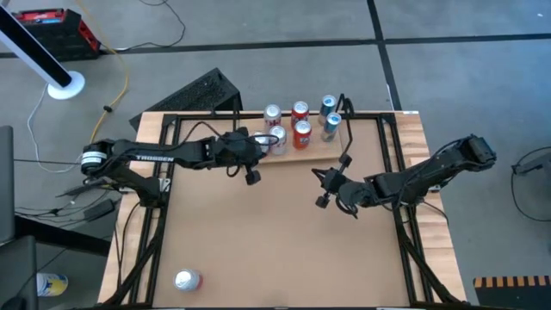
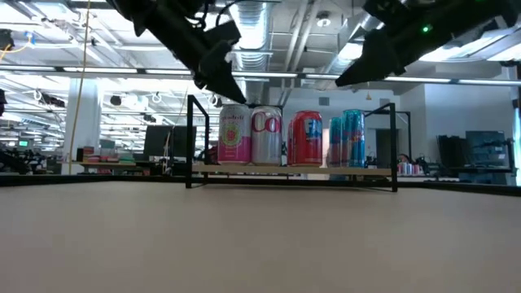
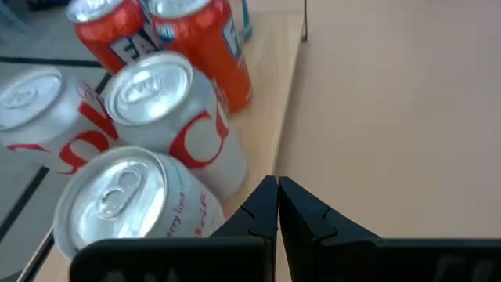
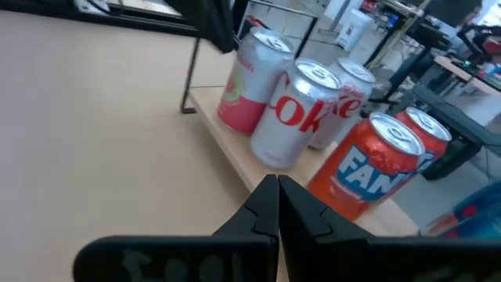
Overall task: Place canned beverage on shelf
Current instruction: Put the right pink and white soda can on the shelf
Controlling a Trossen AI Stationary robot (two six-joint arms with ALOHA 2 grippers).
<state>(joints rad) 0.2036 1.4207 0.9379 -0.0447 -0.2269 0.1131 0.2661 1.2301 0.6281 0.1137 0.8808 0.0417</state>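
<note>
Left gripper (image 3: 277, 205): fingers closed, empty, just beside pink can (image 3: 129, 205) on light-wood shelf (image 3: 279, 117). Right gripper (image 4: 277, 205): closed, empty, above brown table (image 1: 275, 224). Silver can (image 1: 188, 280) at table's near edge. Room: open workshop.

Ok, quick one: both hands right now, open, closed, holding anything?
Left hand: closed, empty, beside the cans on the shelf.
Right hand: closed, empty, over the table.

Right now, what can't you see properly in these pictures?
- Low view: both grippers are cut off by the top edge.
- Low view: the back row of cans hides behind the front row on the shelf.
- High view: the silver can near the table's front edge is too small to read.
- Left wrist view: the pink can is partly cut off.
</note>
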